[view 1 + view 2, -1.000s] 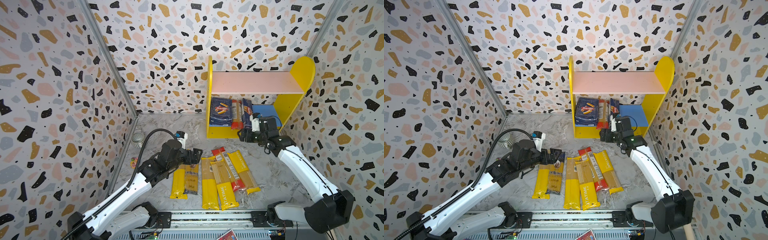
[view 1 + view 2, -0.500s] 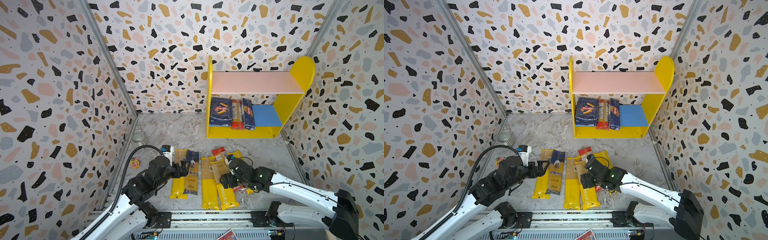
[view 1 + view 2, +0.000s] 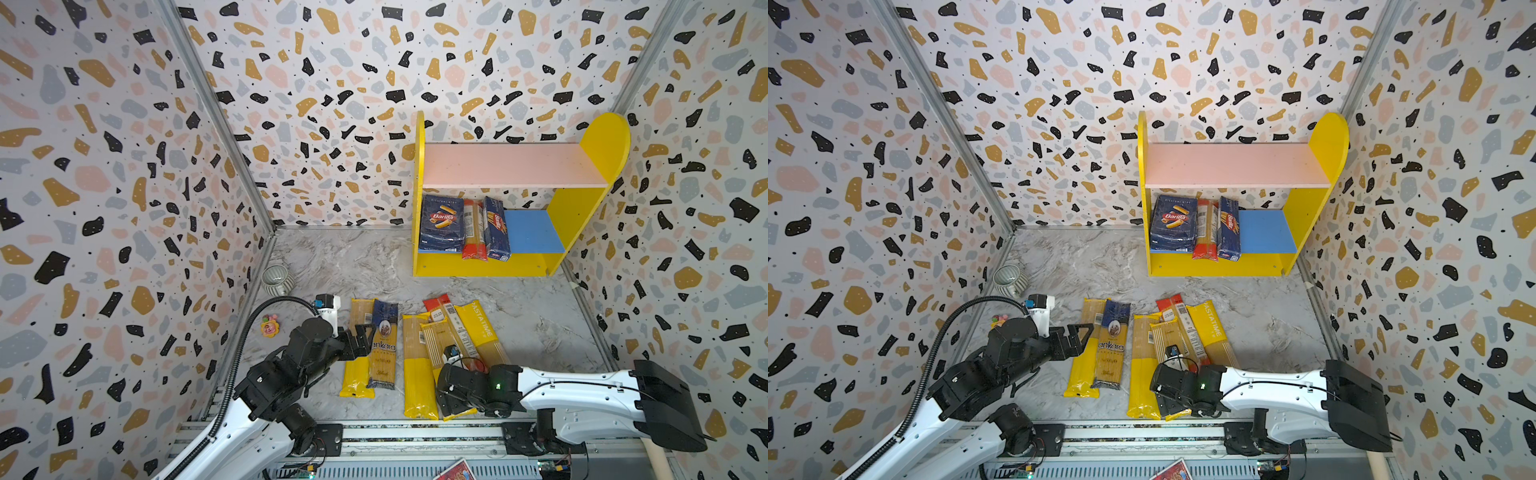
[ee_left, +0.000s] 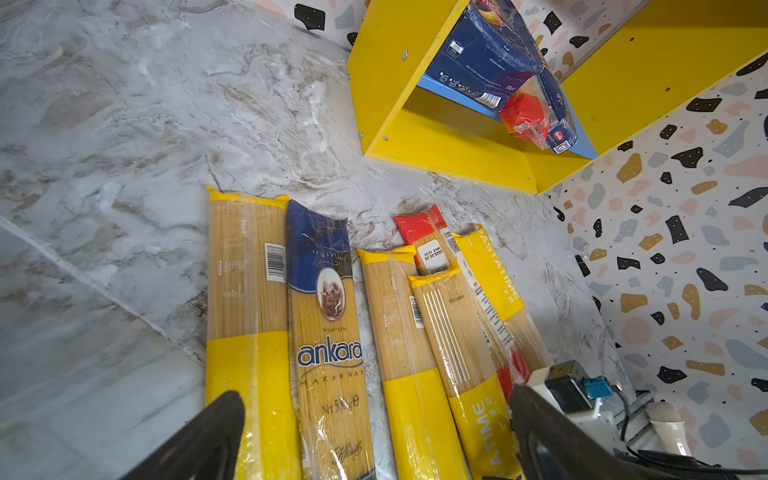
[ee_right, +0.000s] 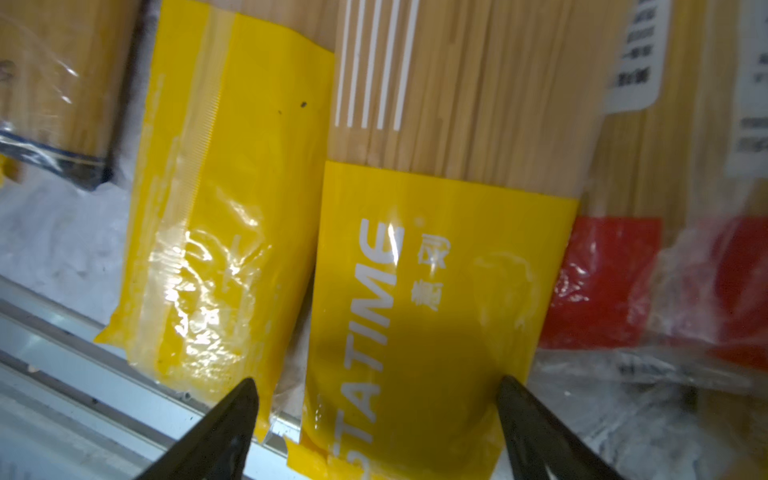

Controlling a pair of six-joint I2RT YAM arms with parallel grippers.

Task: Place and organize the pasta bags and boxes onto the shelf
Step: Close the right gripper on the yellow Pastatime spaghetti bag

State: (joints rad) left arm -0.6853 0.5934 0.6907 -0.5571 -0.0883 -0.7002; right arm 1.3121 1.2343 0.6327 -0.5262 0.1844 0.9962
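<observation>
Six spaghetti bags (image 3: 417,361) are lying side by side along the marble tabletop's front edge, long axes pointing toward the shelf (image 3: 478,267). Right gripper (image 5: 374,386), the nearer one, is hovering spread-jawed and empty across the striped Pastatime bag's (image 5: 436,270) near yellow end. Left gripper (image 4: 374,395), likewise spread and empty, is hanging near the ankara bag (image 3: 384,345).

2 bxs (image 3: 441,224), 7 bags (image 3: 384,345), 1 shelf (image 3: 511,166).

we read "Barilla" on the wide box (image 3: 441,224) and narrow box (image 3: 497,230) inside the shelf (image 3: 478,266), in front of the shelf "ankara MAKARNA" on the dark blue bag (image 4: 328,299), "PASTATIME" on a yellow bag (image 3: 478,326)
</observation>
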